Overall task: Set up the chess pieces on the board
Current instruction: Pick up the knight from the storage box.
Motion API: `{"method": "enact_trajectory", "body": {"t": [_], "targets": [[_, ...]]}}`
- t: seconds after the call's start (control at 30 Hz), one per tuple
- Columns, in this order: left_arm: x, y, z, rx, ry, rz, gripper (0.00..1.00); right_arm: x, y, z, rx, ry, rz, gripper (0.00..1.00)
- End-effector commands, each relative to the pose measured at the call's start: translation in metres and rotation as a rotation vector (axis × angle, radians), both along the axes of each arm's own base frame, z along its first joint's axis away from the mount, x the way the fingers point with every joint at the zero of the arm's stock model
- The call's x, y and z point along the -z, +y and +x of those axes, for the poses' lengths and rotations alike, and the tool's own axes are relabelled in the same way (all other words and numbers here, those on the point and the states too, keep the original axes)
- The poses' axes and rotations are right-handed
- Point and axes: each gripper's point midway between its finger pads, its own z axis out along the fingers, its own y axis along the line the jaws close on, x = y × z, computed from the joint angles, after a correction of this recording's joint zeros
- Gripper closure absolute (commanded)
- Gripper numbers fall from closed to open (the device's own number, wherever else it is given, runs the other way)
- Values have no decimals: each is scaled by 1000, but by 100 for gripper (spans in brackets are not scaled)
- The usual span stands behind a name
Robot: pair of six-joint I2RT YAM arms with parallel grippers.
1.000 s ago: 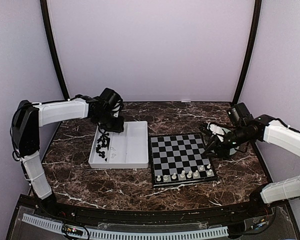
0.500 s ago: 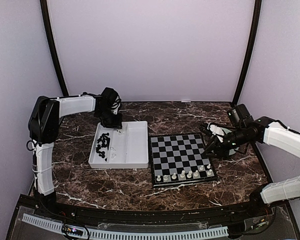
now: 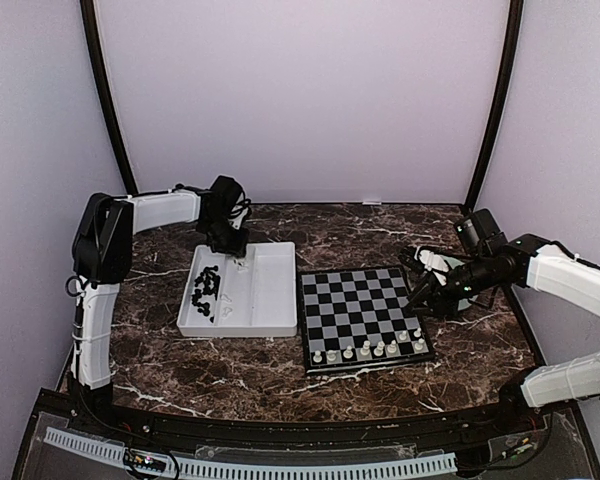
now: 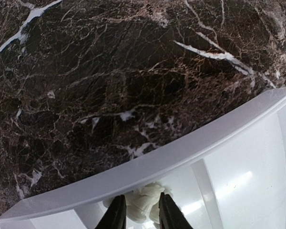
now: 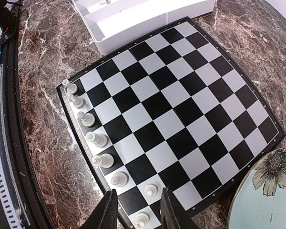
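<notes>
The board lies at the table's middle right, with several white chess pieces in a row on its near edge. Black chess pieces lie heaped in the left part of the white tray. My left gripper reaches into the tray's back middle part. In the left wrist view, this gripper has a small white piece filling the narrow gap between its fingers. My right gripper hangs open and empty over the board's right edge. In the right wrist view, this gripper is above a white pawn.
The tray's rim runs just behind the left fingers, with dark marble beyond it. A pale green plate with a flower print lies right of the board. Purple walls close in the back and sides.
My left gripper has moved down into the tray's back middle part. The right arm has stayed still.
</notes>
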Motion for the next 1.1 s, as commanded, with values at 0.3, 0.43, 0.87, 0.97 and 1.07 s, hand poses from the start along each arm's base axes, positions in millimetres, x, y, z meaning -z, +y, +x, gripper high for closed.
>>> {"method": "enact_trajectory", "body": {"t": [0.3, 0.43, 0.87, 0.97, 1.07], "targets": [[13, 22, -27, 51, 116, 143, 70, -6, 5, 3, -4, -11, 39, 67], [20, 23, -35, 57, 144, 137, 73, -6, 5, 3, -6, -10, 39, 67], [-26, 20, -37, 59, 67, 91, 82, -9, 6, 4, -8, -7, 38, 67], [-48, 16, -49, 78, 49, 30, 82, -14, 9, 6, -14, -1, 47, 67], [-76, 14, -67, 86, 2, -47, 82, -25, 16, 11, -25, 7, 76, 67]]}}
